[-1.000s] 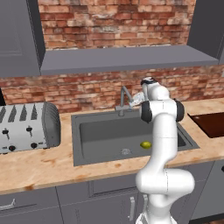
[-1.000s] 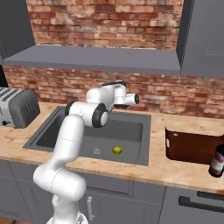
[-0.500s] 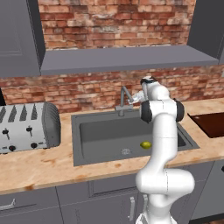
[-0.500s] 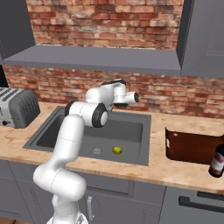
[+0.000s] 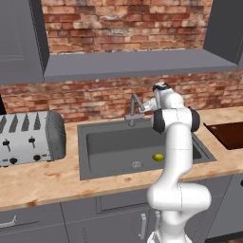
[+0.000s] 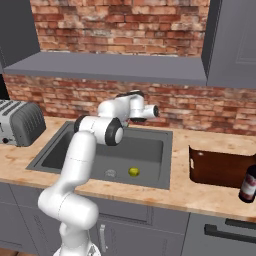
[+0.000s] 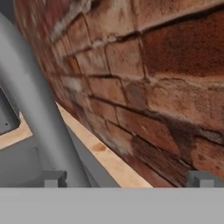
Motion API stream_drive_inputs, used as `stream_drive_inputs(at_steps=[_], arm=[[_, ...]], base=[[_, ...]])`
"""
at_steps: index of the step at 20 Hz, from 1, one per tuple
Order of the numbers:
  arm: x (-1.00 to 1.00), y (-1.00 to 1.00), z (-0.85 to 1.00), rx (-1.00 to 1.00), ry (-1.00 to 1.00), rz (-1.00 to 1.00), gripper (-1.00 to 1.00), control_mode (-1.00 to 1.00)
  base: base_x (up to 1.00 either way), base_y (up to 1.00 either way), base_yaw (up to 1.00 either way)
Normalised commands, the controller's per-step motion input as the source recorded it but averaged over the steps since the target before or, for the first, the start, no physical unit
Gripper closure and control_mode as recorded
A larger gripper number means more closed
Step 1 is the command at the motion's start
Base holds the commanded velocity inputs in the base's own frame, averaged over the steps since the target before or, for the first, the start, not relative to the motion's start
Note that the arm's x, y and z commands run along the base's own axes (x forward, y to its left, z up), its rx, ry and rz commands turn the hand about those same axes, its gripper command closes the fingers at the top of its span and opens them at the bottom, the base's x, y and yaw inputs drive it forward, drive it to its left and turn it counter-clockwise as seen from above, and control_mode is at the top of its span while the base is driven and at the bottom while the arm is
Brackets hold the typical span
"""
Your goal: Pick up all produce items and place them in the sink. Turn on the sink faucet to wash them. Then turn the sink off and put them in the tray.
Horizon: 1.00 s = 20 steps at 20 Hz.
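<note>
Hand view: the two dark fingertips sit at the bottom corners, far apart, so the jaws stand wide with nothing clamped between them. A grey metal tube of the tap runs up just inside the left tip, close to it; whether they touch I cannot tell. Beyond it are the brick wall and a strip of wooden counter.
Gripper: in the left base view the gripper is at the back of the sink, right beside the tap, pointing at it. In the right base view the hand reaches sideways in front of the brick wall, above the sink's back edge.
Lime: a small yellow-green fruit lies on the sink floor, toward the front right corner, near the round drain. From the right base view it lies just beside the drain, well apart from the gripper.
Sink: the dark grey basin is set into the wooden counter; no water stream is visible from the tap.
Tray: a dark reddish-brown tray sits on the counter to the right of the sink, partly cut off by the frame edge. In the right base view it is near a dark bottle.
Toaster: a silver toaster stands on the counter left of the sink.
</note>
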Motion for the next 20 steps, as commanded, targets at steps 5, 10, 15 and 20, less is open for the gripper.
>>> stream_drive_inputs(at_steps=[5, 10, 15, 20], arm=[[-0.07, -0.1, 0.18, 0.0, -0.07, 0.02, -1.0, -1.0], [-0.07, -0.25, 0.21, 0.0, -0.03, 0.0, -1.0, -1.0], [-0.09, -0.49, 0.11, 0.0, -0.03, 0.0, -1.0, -1.0], [-0.42, -0.54, 0.01, 0.0, -0.08, 0.0, -1.0, -1.0]], base=[[0.0, 0.0, 0.0], [0.0, 0.0, 0.0], [0.0, 0.0, 0.0], [0.0, 0.0, 0.0]])
